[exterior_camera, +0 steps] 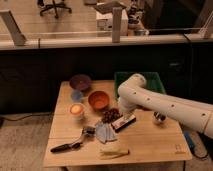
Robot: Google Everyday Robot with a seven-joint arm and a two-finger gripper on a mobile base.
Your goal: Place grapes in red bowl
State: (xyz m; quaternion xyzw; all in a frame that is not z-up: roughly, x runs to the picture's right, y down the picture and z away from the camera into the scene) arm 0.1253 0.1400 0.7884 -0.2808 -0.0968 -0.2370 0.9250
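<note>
The grapes [110, 115], a dark reddish-purple bunch, lie on the wooden table [150, 142] just right of and in front of the red bowl [98, 100]. The red bowl stands upright near the table's middle and looks empty. My white arm [165, 105] reaches in from the right and bends down over the grapes. My gripper [119, 112] is at the right edge of the grapes, some way above the table. The arm's wrist hides it in part.
A dark purple bowl [80, 81] and a small blue bowl [76, 95] stand behind and left of the red bowl. A cup [76, 110], a snack bar [124, 122], a blue cloth [104, 133], a black-handled brush [70, 144] and a pale yellow item [114, 149] lie around. A green bin [142, 80] is at the back right.
</note>
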